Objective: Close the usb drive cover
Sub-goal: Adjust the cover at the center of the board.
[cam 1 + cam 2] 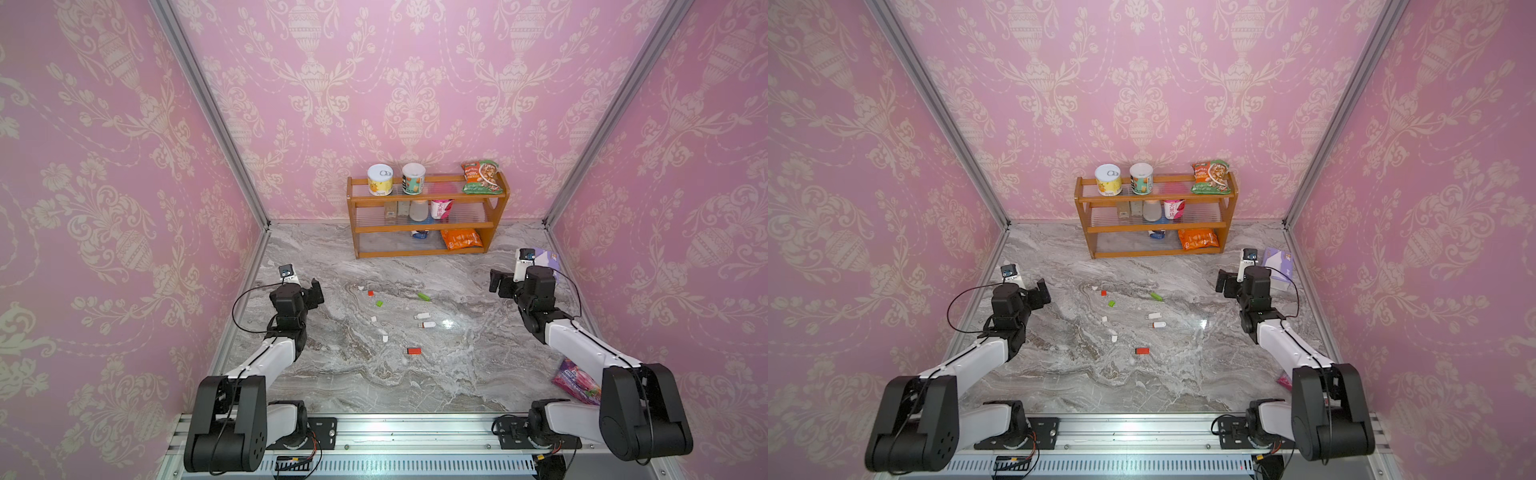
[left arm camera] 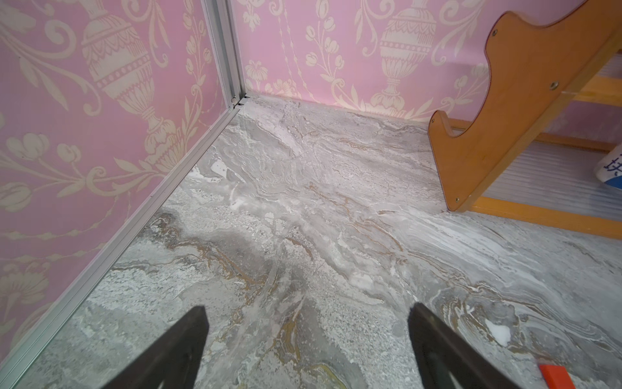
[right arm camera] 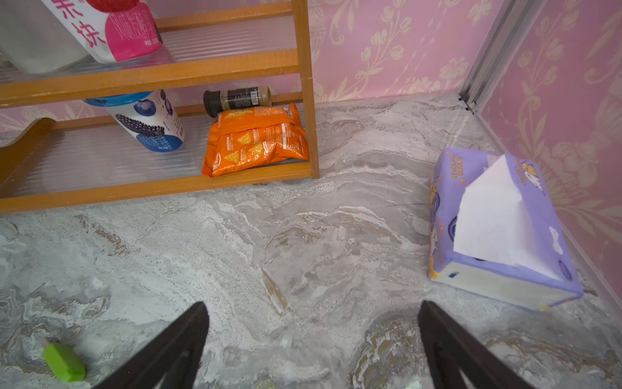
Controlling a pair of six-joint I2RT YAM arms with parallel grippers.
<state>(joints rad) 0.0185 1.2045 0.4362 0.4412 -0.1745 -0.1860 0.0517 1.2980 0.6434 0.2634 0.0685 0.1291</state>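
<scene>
Left gripper (image 2: 308,311): spread wide, empty, off the shelf's (image 1: 415,228) left end.
Right gripper (image 3: 313,304): spread wide, empty, off the shelf's right end.
Red usb drive (image 1: 414,351): uncapped, lying in front of the shelf.

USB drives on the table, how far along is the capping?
Done: nothing visible. The green drive lies apart from the green cap, the red drive apart from the red cap, and a white cap lies loose. In hand: nothing; both arms' jaws stand open and empty at the sides. Left: every capping.
</scene>
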